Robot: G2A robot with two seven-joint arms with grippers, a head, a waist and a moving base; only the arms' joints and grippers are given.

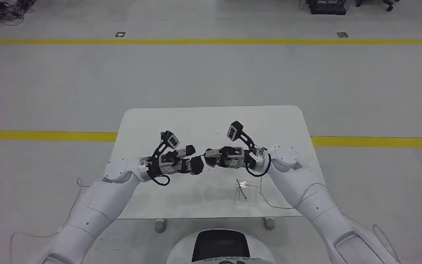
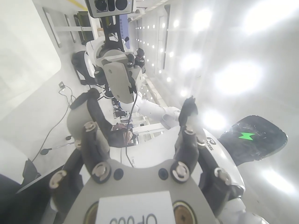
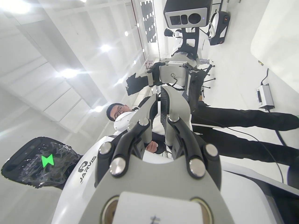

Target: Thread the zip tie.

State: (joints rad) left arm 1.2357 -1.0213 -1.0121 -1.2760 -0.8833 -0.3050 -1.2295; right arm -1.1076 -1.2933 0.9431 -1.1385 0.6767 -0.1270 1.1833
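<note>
1. My left gripper is spread wide, tip to tip with the right gripper.
2. The right one's fingers sit close together; I cannot tell whether they pinch anything.
3. The thin black plastic zip tie lies on the white rectangular table, below the right wrist and apart from both grippers.

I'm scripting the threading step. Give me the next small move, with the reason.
Probably close the left gripper where it is, by the right gripper's tips, keeping them aligned. Its fingers are spread wide, the right's are shut, and the two meet almost tip to tip above the table. Whether the right holds the zip tie, I cannot tell.
</note>
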